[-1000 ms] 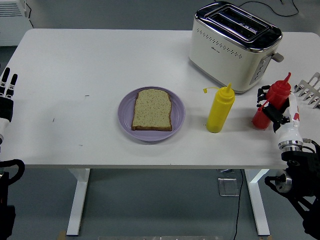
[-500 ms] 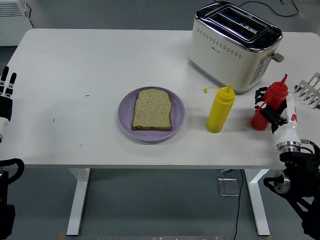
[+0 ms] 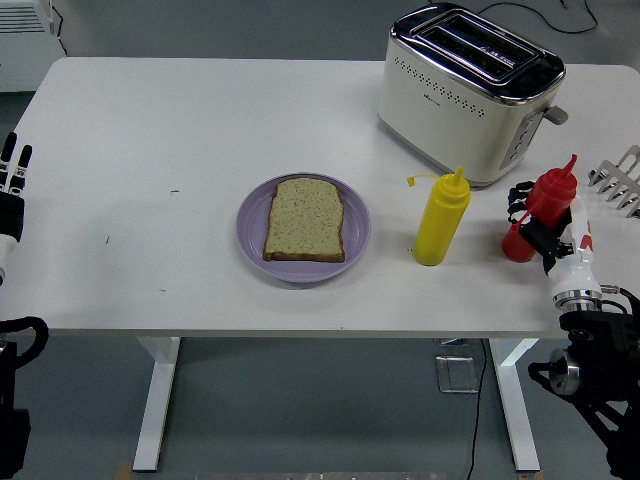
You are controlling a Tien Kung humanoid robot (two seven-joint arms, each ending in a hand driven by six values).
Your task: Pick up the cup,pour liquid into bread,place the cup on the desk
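A white counter [image 3: 200, 120] fills most of the view, its near edge running along the bottom above two white legs. At its far right stands a cream and chrome toaster [image 3: 465, 92], set at an angle with its two slots facing up. Near the middle of the counter lies a lilac plate [image 3: 252, 235], and on it rests one slice of bread [image 3: 305, 219], flat and speckled, with its crust along the lower edge. To the right of the plate, apart from it, a yellow bottle [image 3: 441, 218] stands upright just in front of the toaster, its small cap hanging off to the left of the nozzle. Further right, near the counter's right edge, is a red bottle [image 3: 546, 198] with a pointed nozzle, tilted a little to the right. The right hand [image 3: 548, 230] comes up from the lower right corner on a white wrist, and its dark fingers [image 3: 519, 196] are wrapped around the red bottle, gripping its body; whether the base touches the counter cannot be told. Just beyond it, at the right edge of the view, part of a white rack [image 3: 620, 178] shows. The left hand [image 3: 12, 190] rests at the far left edge, its fingers straight and holding nothing.
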